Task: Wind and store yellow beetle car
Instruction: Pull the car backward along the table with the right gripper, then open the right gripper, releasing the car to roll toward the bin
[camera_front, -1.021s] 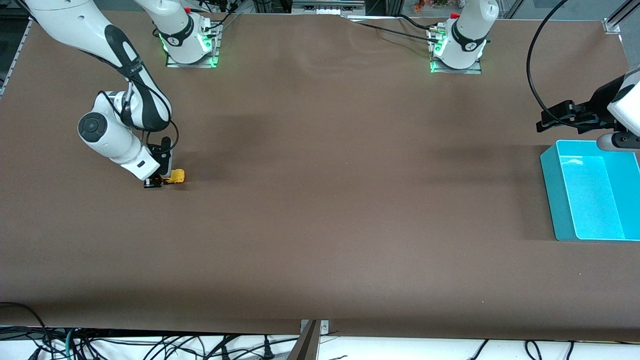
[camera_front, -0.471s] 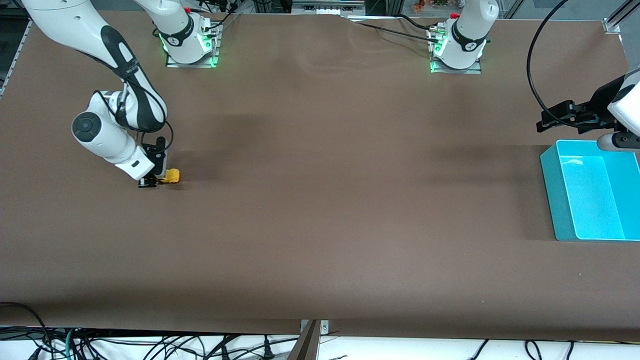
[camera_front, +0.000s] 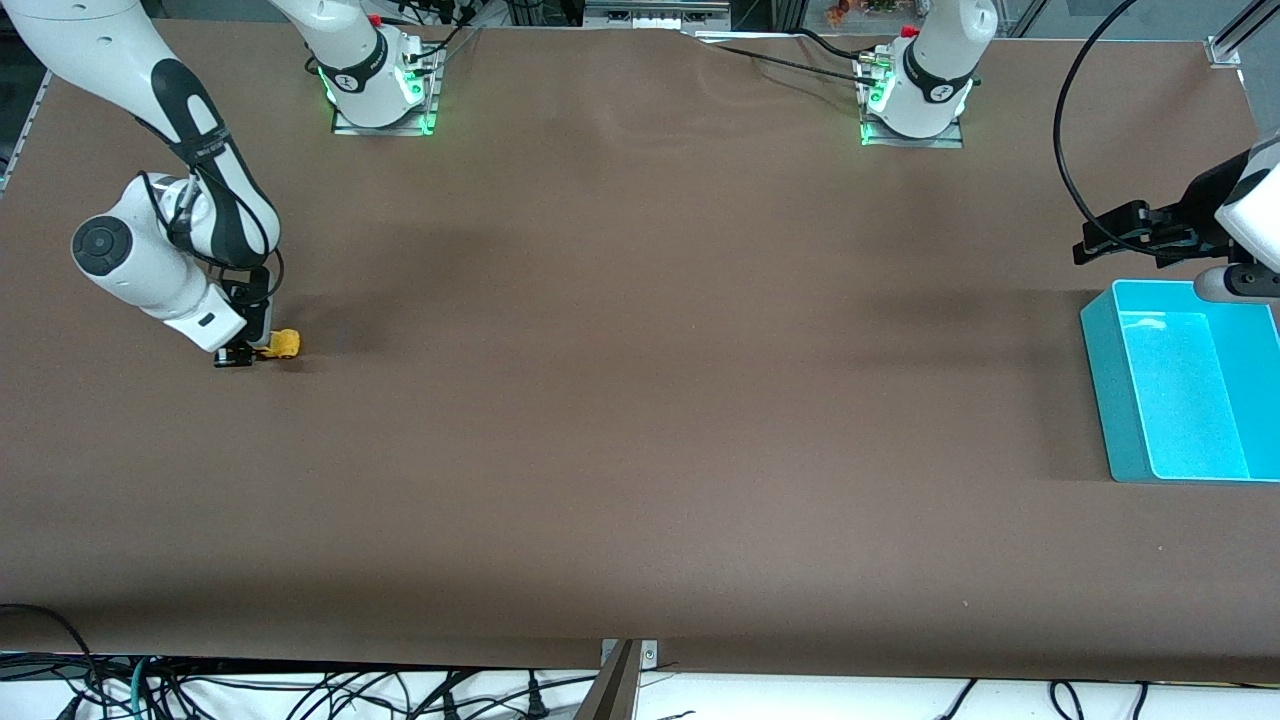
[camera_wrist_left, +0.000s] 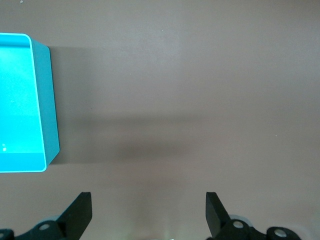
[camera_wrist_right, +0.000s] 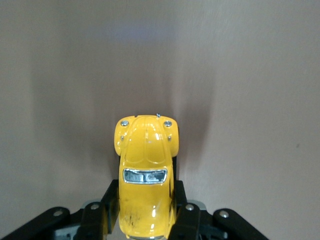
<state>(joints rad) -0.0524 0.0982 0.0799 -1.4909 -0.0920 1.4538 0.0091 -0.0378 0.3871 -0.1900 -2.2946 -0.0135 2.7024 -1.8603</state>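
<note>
Right end effector (camera_front: 243, 353) is pinching the yellow beetle car (camera_front: 281, 344) on the counter (camera_front: 640, 400), winding likely underway; storing in the teal bin (camera_front: 1102, 370) remains while the left end effector (camera_wrist_left: 148, 220), spread, is waiting above the counter beside that bin.

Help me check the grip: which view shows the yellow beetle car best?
The right wrist view: the yellow beetle car is in its lower middle, clamped in the right gripper. The front view shows a speck; the left wrist view, nothing.

A robotics lab: bolted arm bases (camera_front: 380, 75), brown-covered table (camera_front: 640, 400), loose cables (camera_front: 300, 690) along its edge
</note>
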